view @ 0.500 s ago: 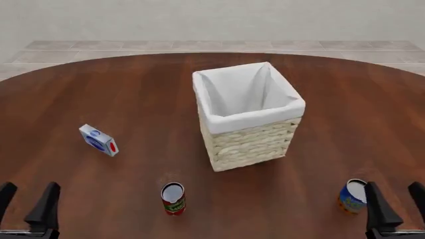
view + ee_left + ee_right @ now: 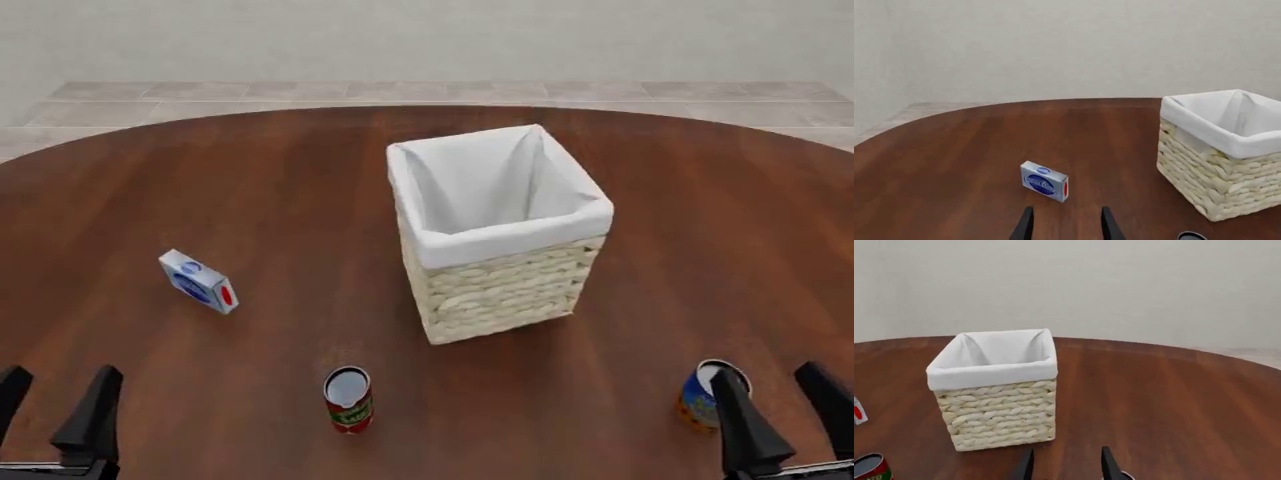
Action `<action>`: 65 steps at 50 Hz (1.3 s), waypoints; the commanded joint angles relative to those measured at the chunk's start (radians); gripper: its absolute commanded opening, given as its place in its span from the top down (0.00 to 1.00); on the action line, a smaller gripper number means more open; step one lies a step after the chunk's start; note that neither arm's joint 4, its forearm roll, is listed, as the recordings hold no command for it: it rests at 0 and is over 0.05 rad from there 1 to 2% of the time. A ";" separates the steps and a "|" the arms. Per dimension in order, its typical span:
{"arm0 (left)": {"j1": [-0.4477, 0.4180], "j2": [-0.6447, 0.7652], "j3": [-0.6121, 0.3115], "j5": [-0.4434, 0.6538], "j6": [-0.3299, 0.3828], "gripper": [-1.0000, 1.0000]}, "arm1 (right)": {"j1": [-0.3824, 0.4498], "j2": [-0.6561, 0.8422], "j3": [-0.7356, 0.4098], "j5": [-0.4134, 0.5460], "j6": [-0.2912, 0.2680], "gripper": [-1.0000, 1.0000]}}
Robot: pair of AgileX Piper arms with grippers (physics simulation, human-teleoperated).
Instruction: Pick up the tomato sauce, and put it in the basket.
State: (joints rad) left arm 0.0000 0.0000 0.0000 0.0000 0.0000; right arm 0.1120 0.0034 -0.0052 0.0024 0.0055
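Note:
The tomato sauce (image 2: 348, 398), a small red-labelled can with a green band and silver top, stands upright near the table's front edge; its red label shows in the right wrist view (image 2: 870, 468). The basket (image 2: 497, 232), tall pale wicker with a white cloth lining, stands mid-table behind and to the right of the can, also seen as basket (image 2: 1222, 150) and basket (image 2: 993, 388). My left gripper (image 2: 54, 410) is open at the front left, well left of the can. My right gripper (image 2: 785, 410) is open at the front right, far from the can.
A blue-and-yellow can (image 2: 705, 394) stands right beside my right gripper's left finger. A small blue-and-white box (image 2: 198, 281) lies on the left of the table, also visible ahead of the left gripper as box (image 2: 1045, 181). The round wooden table (image 2: 267, 200) curves away at the back.
My right gripper has shifted slightly and tilted, its fingers now leaning a bit to the left by the blue-and-yellow can. The left gripper and all objects are unmoved.

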 commanded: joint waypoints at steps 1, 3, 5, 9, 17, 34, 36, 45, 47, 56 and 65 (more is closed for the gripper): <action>0.000 0.000 0.000 0.000 0.000 0.00 | 0.112 0.008 0.001 0.008 -0.007 0.00; 0.000 0.000 0.000 0.000 0.000 0.00 | 0.133 0.029 0.002 -0.004 -0.021 0.00; 0.000 0.000 0.000 0.000 0.000 0.00 | 0.165 0.047 0.003 -0.018 -0.026 0.00; 0.000 0.000 0.000 0.000 0.000 0.00 | 0.192 0.104 0.004 -0.066 -0.032 0.00; 0.000 0.000 0.000 0.000 0.000 0.00 | 0.285 0.312 -0.018 -0.221 -0.009 0.00; 0.000 0.000 0.000 0.000 0.000 0.00 | 0.423 0.548 -0.138 -0.274 0.009 0.00; 0.000 0.000 0.000 0.000 0.000 0.00 | 0.443 0.580 -0.154 -0.278 0.005 0.00; 0.000 0.000 0.000 0.000 0.000 0.00 | 0.508 0.731 -0.206 -0.312 0.010 0.00; 0.000 0.000 0.000 0.000 0.000 0.00 | 0.522 0.765 -0.224 -0.313 0.006 0.00; 0.000 0.000 0.000 0.000 0.000 0.00 | 0.586 0.880 -0.292 -0.323 -0.006 0.00; 0.000 0.000 0.000 0.000 0.000 0.00 | 0.650 0.966 -0.329 -0.336 0.018 0.00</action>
State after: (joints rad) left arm 0.0000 0.0000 0.0000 0.0000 0.0000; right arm 0.6931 0.8598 -0.2844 -0.3172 0.0127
